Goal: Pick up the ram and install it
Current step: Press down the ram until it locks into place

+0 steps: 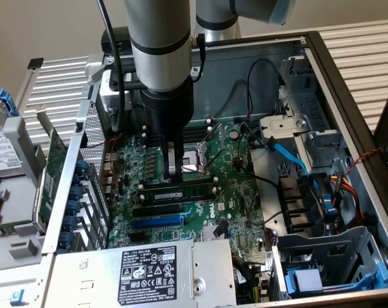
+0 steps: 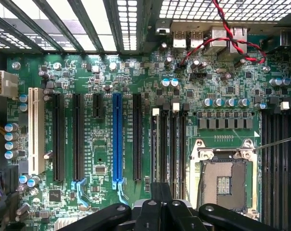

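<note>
Item: open PC case (image 1: pixel 348 96) with motherboard (image 1: pixel 239 186) exposed, one arm working inside.

Gripper (image 1: pixel 175 172): pointing straight down over the board, fingertips low at the memory slots. Jaws together, tips pressing on or resting just above the stick beneath them; contact itself cannot be told. In the wrist view the gripper (image 2: pixel 161 192) sits directly over the bank of slots (image 2: pixel 167 144) with white end clips.

Ram (image 1: pixel 181 190): a long, narrow dark stick lying along a slot directly under the jaws, running out to both sides of them. It stands edge-up in the slot, not lifted and not clamped between the fingers. In the wrist view only its near end is hidden under the gripper.

Other contents:
- CPU socket (image 2: pixel 224 180), bare, just beside the jaws, on the far side from the blue slot (image 2: pixel 117 139).
- A second bank of empty slots (image 2: pixel 280 159) beyond the socket.
- Power supply (image 1: pixel 149 273) with label, well apart from the jaws, near the camera.
- Blue cable (image 1: pixel 290 157), off to the exterior view's right.

Status, as judged: pick-up done, stick placed in its slot. Whether it is fully seated and the end clips latched cannot be told; the closed jaws over it suggest the pressing-home stage.
</note>
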{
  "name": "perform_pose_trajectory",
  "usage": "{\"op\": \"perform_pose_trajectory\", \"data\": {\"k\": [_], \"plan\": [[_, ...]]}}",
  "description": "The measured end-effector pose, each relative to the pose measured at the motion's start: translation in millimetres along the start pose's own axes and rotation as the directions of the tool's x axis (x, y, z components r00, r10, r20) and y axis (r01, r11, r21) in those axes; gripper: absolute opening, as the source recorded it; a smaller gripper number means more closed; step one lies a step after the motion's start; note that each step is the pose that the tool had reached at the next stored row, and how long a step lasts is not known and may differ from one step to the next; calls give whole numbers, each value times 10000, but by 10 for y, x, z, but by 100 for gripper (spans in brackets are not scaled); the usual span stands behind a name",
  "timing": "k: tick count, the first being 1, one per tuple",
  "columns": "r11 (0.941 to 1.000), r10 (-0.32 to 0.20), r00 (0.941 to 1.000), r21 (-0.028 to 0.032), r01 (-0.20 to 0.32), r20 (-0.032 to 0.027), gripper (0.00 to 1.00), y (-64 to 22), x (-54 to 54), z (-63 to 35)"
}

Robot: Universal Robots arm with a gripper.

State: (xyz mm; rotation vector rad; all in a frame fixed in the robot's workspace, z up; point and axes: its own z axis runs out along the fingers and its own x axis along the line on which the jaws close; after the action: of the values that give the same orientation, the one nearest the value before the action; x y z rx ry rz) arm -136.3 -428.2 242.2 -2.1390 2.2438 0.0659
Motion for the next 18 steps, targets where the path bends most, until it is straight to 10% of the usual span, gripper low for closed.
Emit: {"op": "perform_pose_trajectory", "data": {"k": [9, 18], "plan": [[10000, 85, 10000, 4, -85, -1, 11, 0, 0, -1], [9896, 1433, 9897, 83, -1433, 7, 11, 0, 0, -1]]}}
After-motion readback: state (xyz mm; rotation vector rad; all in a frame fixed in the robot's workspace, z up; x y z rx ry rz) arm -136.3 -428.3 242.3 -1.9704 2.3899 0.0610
